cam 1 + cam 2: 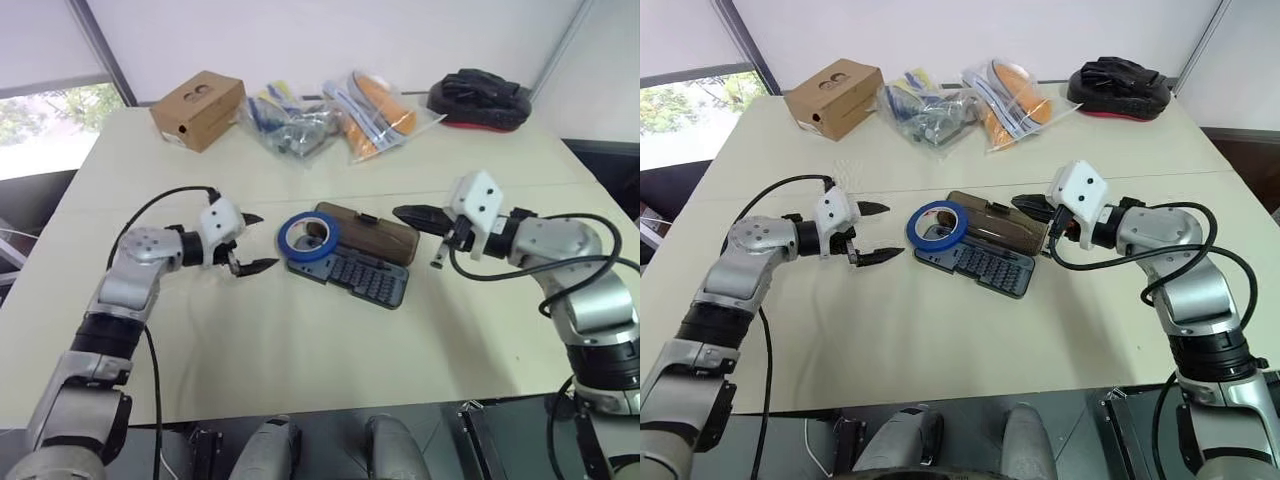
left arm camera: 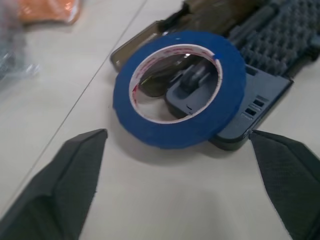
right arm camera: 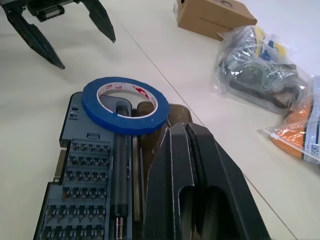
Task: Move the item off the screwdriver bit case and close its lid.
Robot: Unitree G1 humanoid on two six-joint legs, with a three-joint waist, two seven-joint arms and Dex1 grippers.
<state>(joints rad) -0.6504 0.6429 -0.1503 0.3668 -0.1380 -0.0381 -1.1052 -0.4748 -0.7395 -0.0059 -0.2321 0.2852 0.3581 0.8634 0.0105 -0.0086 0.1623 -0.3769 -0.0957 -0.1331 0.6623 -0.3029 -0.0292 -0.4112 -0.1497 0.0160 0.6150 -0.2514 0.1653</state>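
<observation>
From the head views, the blue roll of tape (image 1: pixel 308 236) lay flat across the left end of the open screwdriver bit case (image 1: pixel 358 276), partly on the lid (image 1: pixel 368 234), which lay folded back on the counter (image 1: pixel 300 340). The left gripper (image 1: pixel 252 243) hovered just beside the tape with its fingers spread wide, holding nothing. The right gripper (image 1: pixel 408 214) hung near the lid's far end, fingers pressed together and empty.

The left wrist view showed both fingers (image 2: pixel 70 170) flanking the tape, apart from it.

The right wrist view looked over the closed fingers (image 3: pixel 195 190) onto the case and tape; a cardboard box (image 3: pixel 215 17) and plastic bags (image 3: pixel 260 75) sat beyond.
</observation>
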